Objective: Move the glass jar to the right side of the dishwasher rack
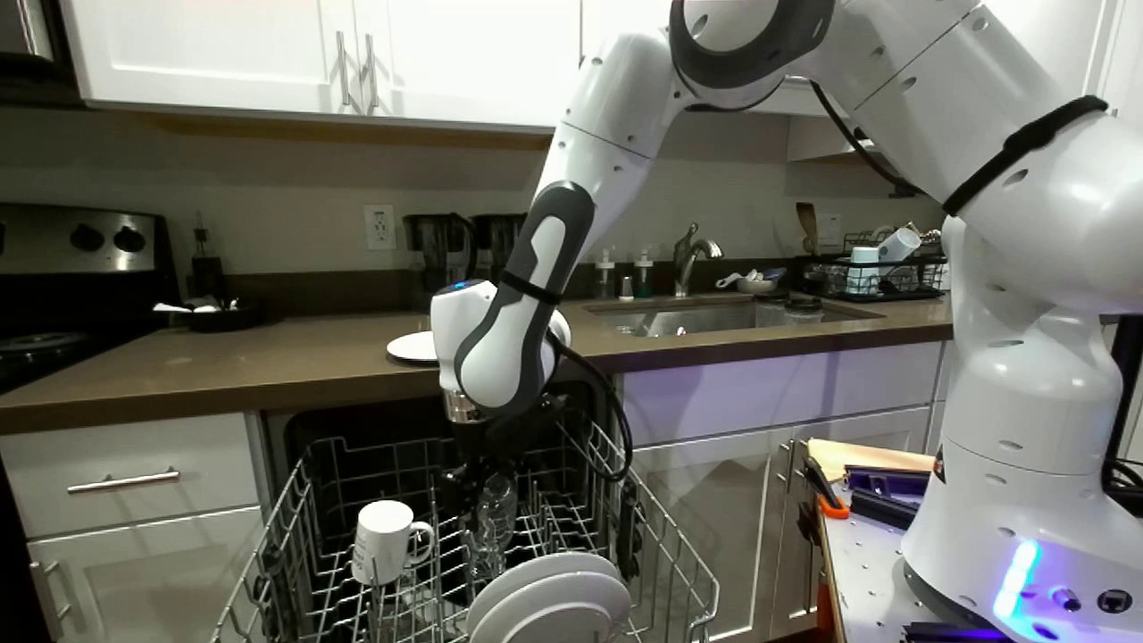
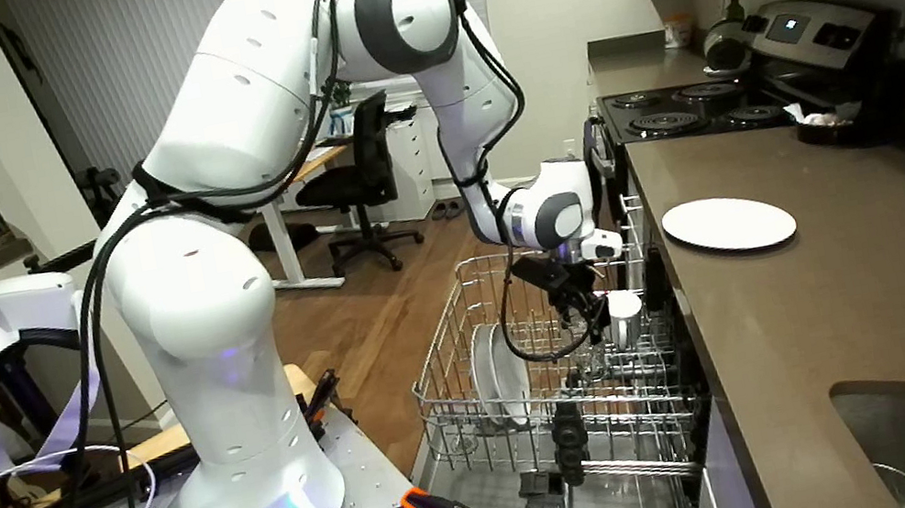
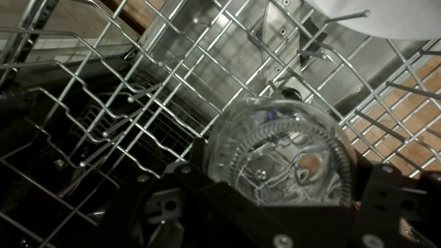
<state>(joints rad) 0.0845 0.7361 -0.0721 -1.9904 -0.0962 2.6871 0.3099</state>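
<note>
Clr ribbed jar [image 3: 279, 148], gry gridded rack [image 1: 563, 527], blk gripper [image 3: 280, 162], wht mug [image 1: 380, 540]

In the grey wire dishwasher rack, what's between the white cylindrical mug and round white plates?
A clear glass jar, gripped by the black pincer, plus rack wires. An exterior view shows the jar between; the wrist view shows the grip.

One round white plate [image 2: 728, 224] lies flat on the brown tabletop [image 2: 857, 331]. One white cylindrical mug [image 1: 380, 543] stands slightly tilted near two round white plates [image 1: 555, 607] propped on edge. Beside the stainless-steel sink [image 1: 701, 317], a black wire basket [image 1: 924, 277] contains pale cups [image 1: 898, 244].
</note>
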